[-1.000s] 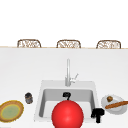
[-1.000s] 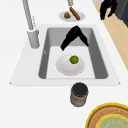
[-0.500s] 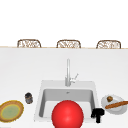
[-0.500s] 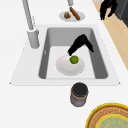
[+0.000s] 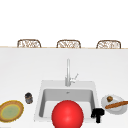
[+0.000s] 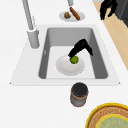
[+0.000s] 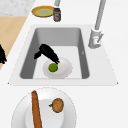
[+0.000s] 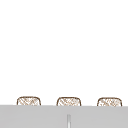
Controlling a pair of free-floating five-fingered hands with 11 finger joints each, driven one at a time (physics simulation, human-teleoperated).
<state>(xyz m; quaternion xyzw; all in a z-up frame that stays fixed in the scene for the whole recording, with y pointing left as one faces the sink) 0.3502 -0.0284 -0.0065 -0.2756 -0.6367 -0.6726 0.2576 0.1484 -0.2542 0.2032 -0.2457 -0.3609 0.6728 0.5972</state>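
Note:
A green lime (image 6: 74, 59) lies on a white plate (image 6: 63, 69) on the sink's floor. My left hand (image 6: 79, 47) reaches down into the basin. Its straight fingers touch the lime's far side and its thumb sticks out apart. The right side view shows the same hand (image 7: 47, 52) with its fingers beside the lime (image 7: 53, 67) on the plate (image 7: 65, 67). My right hand (image 5: 98, 114) hangs idle off the sink's front right corner, fingers relaxed downward and holding nothing. In the front view a big red ball (image 5: 67, 114) covers the front of the sink (image 5: 41, 100).
The faucet (image 5: 67, 72) stands behind the basin. A dark jar (image 5: 28, 97) and a yellow-rimmed plate (image 5: 11, 110) sit on the counter to the left. At the right, a white plate (image 5: 113, 110) carries a long sausage (image 5: 116, 104) and a brown lump (image 5: 109, 98). Three chair backs line the far edge.
My left hand has sunk a little lower into the basin, onto the lime. The red ball looks the same size in the front view. The right hand has not moved.

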